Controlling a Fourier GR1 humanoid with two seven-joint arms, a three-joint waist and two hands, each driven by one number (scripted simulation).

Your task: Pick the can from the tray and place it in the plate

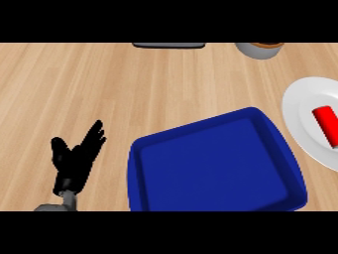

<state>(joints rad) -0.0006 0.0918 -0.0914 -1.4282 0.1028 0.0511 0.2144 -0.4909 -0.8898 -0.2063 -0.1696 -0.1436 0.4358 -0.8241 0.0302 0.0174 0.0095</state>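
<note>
1. Counter point(128, 89): wood top, runs under everything. The only hand showing is the left hand point(76, 156), low at the view's left.
2. Tray point(215, 168): blue, just to the right of that hand, nothing in it. Its far right corner is close to the plate.
3. Plate point(310, 99): white, well to the hand's right, past the tray, partly cut by the frame edge.
4. Left hand: fingers spread, pointing up, holding nothing, resting.
5. Can point(331, 126): red, lying on its side inside the plate, far from the hand. Looks like the job's done.
6. Risk, imo: it's a cylinder on its side, so any bump to plate or counter could roll it off the rim.
7. Right hand: not in view.
</note>
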